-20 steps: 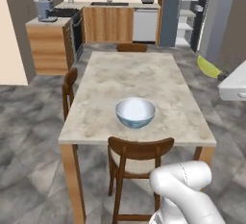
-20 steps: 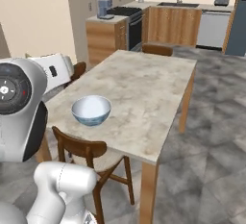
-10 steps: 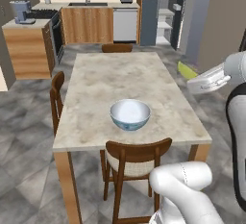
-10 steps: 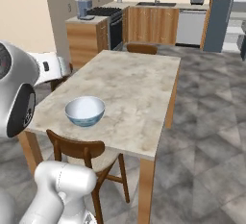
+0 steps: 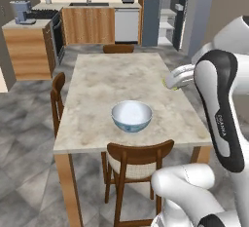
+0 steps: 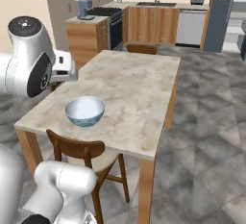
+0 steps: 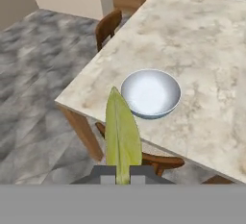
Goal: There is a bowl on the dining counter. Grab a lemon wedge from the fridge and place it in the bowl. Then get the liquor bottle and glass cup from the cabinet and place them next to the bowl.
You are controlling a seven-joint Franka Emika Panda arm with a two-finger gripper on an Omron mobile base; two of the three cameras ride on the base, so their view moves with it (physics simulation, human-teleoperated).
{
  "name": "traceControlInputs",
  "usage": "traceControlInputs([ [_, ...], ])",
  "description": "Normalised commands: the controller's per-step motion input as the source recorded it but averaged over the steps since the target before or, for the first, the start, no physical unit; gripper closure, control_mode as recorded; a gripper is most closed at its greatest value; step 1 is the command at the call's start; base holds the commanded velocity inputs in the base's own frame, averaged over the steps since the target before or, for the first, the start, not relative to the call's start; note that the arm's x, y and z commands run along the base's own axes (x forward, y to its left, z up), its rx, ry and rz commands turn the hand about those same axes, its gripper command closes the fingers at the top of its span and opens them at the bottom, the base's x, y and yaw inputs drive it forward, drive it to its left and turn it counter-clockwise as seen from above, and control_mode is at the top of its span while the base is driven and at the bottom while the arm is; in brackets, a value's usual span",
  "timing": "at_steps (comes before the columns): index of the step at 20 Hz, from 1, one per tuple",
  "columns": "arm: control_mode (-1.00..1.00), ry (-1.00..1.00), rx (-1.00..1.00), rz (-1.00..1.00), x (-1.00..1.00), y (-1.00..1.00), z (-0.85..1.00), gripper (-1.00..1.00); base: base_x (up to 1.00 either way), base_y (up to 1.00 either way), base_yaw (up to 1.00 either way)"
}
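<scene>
I have the gripper (image 7: pixel 123 179) closed tight on the lemon wedge (image 7: pixel 123 134), which stands up between the two fingertips as a long yellow-green blade in the hand view, its tip overlapping the near-left rim of the bowl (image 7: pixel 151 93) from this angle. In the left base view the hand reaches in over the right edge of the dining counter (image 5: pixel 97 82), raised above the top, with a sliver of yellow just visible at its end. The bowl rests upright toward the near end of the counter, roughly centred across its width, and I can see nothing inside it but its pale glossy interior. A wooden chair (image 5: pixel 136 165) is tucked in at the near end just in front of the bowl, another chair (image 5: pixel 58 99) stands at the left side, and a third (image 5: pixel 118 48) is pushed in at the far end. Beyond the counter, at the far wall, I can make out the fridge (image 5: pixel 168 9) with a door open and pale shelves showing. Left of it run wooden base cupboards (image 5: pixel 90 25) with a white dishwasher (image 5: pixel 127 25).
</scene>
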Motion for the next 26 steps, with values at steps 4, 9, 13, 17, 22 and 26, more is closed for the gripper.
traceControlInputs([
  [4, -1.0, 0.21, 0.0, -0.01, 0.56, 0.0, -0.21, 1.0, 0.0, 0.0, 0.0],
  [9, -1.0, 0.17, 0.0, 0.0, 0.52, 0.0, -0.37, 1.0, 0.0, 0.0, 0.0],
  [13, -1.0, 0.15, 0.0, 0.0, 0.5, 0.0, -0.44, 1.0, 0.0, 0.0, 0.0],
  [17, -1.0, 0.11, 0.0, 0.0, 0.58, 0.07, -0.46, 1.0, 0.0, 0.0, 0.0],
  [22, -1.0, 0.09, 0.0, -0.02, 0.71, 0.2, -0.44, 1.0, 0.0, 0.0, 0.0],
  [26, -1.0, 0.1, 0.0, -0.04, 0.75, 0.23, -0.48, 1.0, 0.0, 0.0, 0.0],
])
